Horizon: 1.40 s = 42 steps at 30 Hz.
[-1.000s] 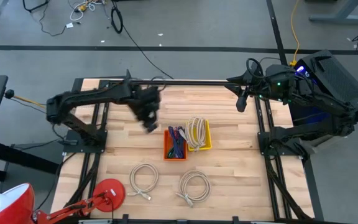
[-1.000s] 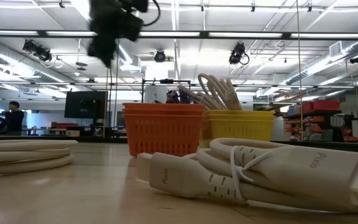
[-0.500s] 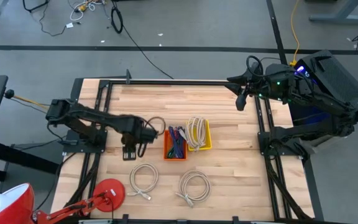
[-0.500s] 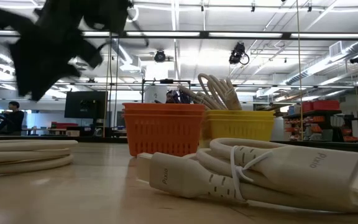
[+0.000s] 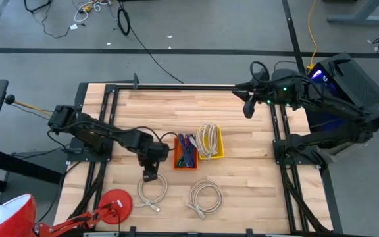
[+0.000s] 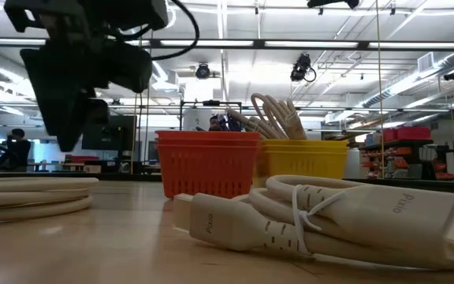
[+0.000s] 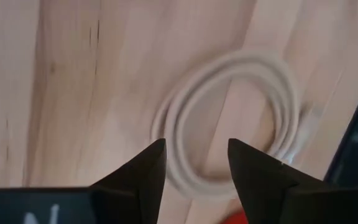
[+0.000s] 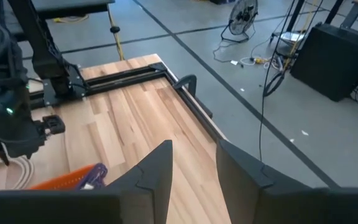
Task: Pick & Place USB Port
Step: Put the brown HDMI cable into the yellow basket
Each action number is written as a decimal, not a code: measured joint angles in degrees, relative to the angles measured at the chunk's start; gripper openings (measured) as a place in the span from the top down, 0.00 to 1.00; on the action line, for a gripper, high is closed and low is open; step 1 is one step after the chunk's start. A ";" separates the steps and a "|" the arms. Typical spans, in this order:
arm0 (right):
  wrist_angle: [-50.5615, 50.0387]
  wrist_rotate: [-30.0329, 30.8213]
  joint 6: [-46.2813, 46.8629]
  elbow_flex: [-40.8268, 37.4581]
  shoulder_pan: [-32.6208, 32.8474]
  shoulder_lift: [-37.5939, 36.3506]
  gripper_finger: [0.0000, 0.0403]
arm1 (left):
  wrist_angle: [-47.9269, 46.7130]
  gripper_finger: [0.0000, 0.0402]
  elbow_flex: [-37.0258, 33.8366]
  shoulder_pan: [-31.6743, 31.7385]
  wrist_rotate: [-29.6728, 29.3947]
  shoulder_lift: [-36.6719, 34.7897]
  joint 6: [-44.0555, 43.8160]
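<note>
Two coiled white cables lie flat on the wooden table near its front edge: the left coil [image 5: 151,191] and the right coil [image 5: 204,196]. My left gripper [image 5: 150,174] hangs open just above the left coil's far side; the coil [image 7: 229,118] shows beyond its spread fingertips [image 7: 194,168]. It touches nothing. In the low view the left gripper [image 6: 77,75] is the dark mass at the upper left. My right gripper [image 5: 245,108] is open and empty, high over the table's far right corner [image 8: 194,168].
An orange basket [image 5: 185,152] with coloured cables and a yellow basket [image 5: 210,141] with white cables stand side by side mid-table. A red lamp base [image 5: 114,201] sits at the near left. Black frame rails [image 5: 176,86] border the table.
My left gripper has swung from the far side, left of the orange basket, toward the table's near edge and down, ending over the left coil. My right gripper has shifted slightly toward the table's left.
</note>
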 joint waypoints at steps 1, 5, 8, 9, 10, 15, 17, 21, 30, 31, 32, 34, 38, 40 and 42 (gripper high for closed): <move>-0.04 0.00 0.00 -0.28 0.00 0.02 0.69 | 1.04 0.55 0.01 -0.28 -1.01 0.00 -0.62; 0.31 -0.03 0.00 -1.01 0.00 0.02 0.69 | 0.35 0.55 -0.06 -1.22 -3.18 0.23 -0.61; 0.88 -0.40 0.02 -1.01 0.00 0.02 0.69 | 0.14 0.55 -1.23 -1.99 -3.57 1.04 -0.48; 1.30 -1.08 0.02 -1.01 0.00 0.02 0.69 | 0.63 0.55 -1.47 -2.10 -3.58 1.49 -0.69; 1.83 -2.01 0.13 -1.01 -0.02 0.02 0.69 | 1.62 0.55 -1.74 -2.12 -3.57 2.05 -0.86; 4.02 -4.12 0.32 -1.01 0.00 0.00 0.69 | 3.45 0.55 -2.32 -2.45 -3.31 5.54 -0.66; 4.47 -4.42 0.92 -1.01 0.00 0.00 0.69 | 4.08 0.55 -2.32 -2.46 -2.79 6.86 -0.52; 4.34 -4.48 1.31 -1.01 -0.02 0.00 0.69 | 5.95 0.55 -2.18 -2.50 -0.58 9.24 0.61; 4.73 -4.46 1.48 -1.01 0.00 0.00 0.69 | 5.89 0.92 -2.13 -1.56 0.91 11.51 3.91; 4.74 -4.44 1.49 -1.01 -0.02 0.00 0.69 | 6.59 0.94 -2.10 -1.20 1.43 11.65 3.53; 4.76 -4.44 1.49 -1.01 -0.02 0.00 0.69 | 6.69 0.95 -2.08 -0.86 1.49 11.69 3.50; 4.87 -4.44 1.47 -1.01 -0.02 0.00 0.69 | 6.76 0.95 -2.08 -0.22 1.98 11.69 3.70; 4.73 -4.42 1.31 -1.01 0.00 0.00 0.69 | 5.34 0.95 -2.04 0.40 4.37 10.83 3.35; 4.12 -4.41 1.31 -1.01 -0.01 0.00 0.69 | 1.20 0.95 -1.36 -0.12 2.82 9.38 3.27; 3.84 -4.37 1.26 -1.01 -0.02 0.00 0.69 | -3.35 0.95 -0.37 -0.43 1.61 6.84 3.48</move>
